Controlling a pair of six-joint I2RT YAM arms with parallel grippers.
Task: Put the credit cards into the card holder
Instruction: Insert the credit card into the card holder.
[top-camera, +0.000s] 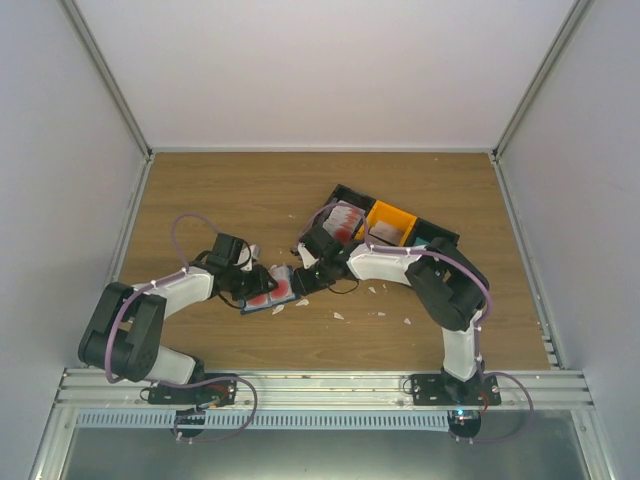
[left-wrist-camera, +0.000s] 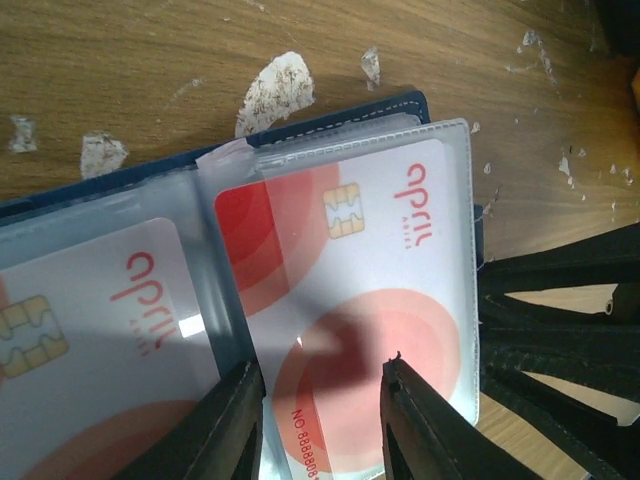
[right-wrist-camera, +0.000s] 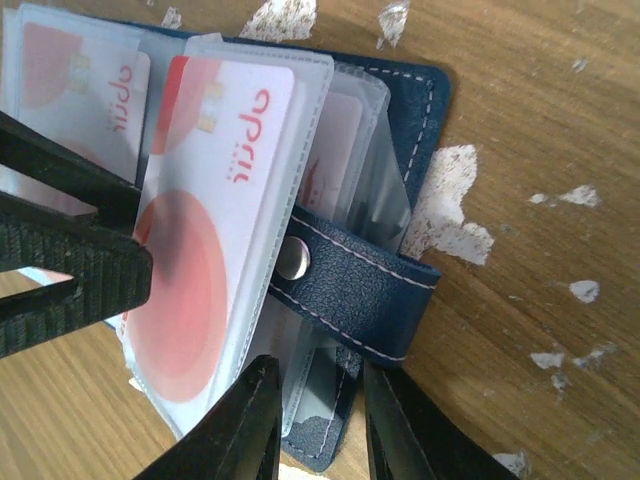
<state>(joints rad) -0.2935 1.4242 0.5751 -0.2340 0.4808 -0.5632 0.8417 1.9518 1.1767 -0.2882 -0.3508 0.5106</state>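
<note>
One card holder (right-wrist-camera: 350, 290), open. Left gripper (left-wrist-camera: 322, 368), half spread, straddles a sleeved credit card (left-wrist-camera: 400, 250); right gripper (right-wrist-camera: 320, 368) straddles the holder's edge.

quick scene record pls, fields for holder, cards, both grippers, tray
card holder: open on table, snap strap undone
credit cards: red-and-white, two seen in clear sleeves
left gripper: fingers apart, over one sleeve
right gripper: fingers straddle holder's edge; grip unclear
tray boxes: black and orange, beyond right arm
table: wood, white scraps scattered
</note>
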